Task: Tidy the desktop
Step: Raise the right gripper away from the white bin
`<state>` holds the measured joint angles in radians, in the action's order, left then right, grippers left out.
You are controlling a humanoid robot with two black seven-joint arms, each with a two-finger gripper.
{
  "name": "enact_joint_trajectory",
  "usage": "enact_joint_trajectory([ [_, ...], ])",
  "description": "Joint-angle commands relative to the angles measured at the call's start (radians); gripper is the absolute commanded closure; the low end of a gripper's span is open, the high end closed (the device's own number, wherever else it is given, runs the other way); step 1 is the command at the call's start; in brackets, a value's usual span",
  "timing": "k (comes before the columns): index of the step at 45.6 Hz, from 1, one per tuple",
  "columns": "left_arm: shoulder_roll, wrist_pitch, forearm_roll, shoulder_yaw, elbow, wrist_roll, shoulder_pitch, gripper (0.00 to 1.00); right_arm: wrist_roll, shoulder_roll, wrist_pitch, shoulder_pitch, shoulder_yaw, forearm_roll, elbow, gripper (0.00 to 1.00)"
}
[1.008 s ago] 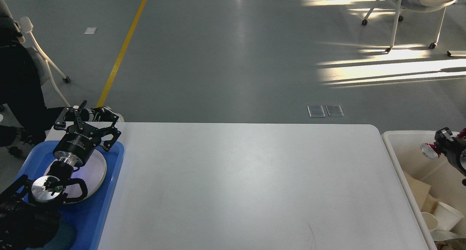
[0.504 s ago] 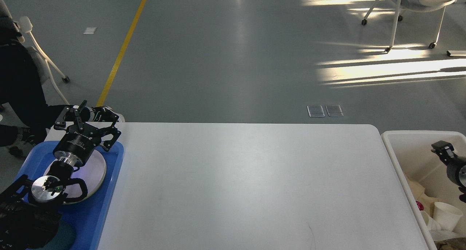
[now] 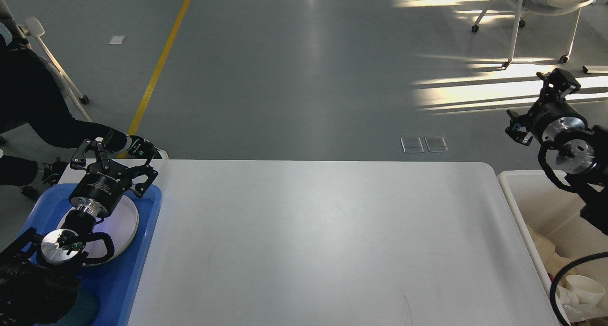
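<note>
The desktop [image 3: 323,240] is a large white tabletop that fills the middle of the head view, and its surface is bare. My left gripper [image 3: 116,156] hovers over the far end of a blue tray [image 3: 145,250] at the desktop's left edge. Its fingers are spread and hold nothing. My right gripper [image 3: 559,78] is raised high above the far right corner, beyond a white bin [image 3: 510,186]. It is open, with its fingers spread apart. Nothing shows in it.
A grey round plate [image 3: 127,221] lies on the blue tray under my left arm. A person's foot reaches to the desktop's far left corner, close to my left gripper. The bin holds paper cups [image 3: 582,288] and scraps. A chair [image 3: 546,3] stands far right.
My right gripper held a red and silver can over the bin, let it drop in, then rose up and away. The person's foot has shifted slightly by the far left corner. My left arm stays still.
</note>
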<state>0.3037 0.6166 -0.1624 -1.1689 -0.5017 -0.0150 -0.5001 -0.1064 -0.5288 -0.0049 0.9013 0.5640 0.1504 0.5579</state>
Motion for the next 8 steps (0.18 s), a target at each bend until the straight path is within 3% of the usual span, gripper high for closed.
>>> enact_joint_trajectory([
  [1, 0.0, 0.0, 0.0, 0.0, 0.0, 0.0, 0.0, 0.04, -0.025, 0.058, 0.003, -0.001, 0.083, -0.002, 0.034, 0.0],
  [8, 0.0, 0.0, 0.0, 0.0, 0.0, 0.0, 0.0, 0.04, -0.071, 0.122, 0.003, 0.01, 0.088, -0.003, 0.042, 0.0],
])
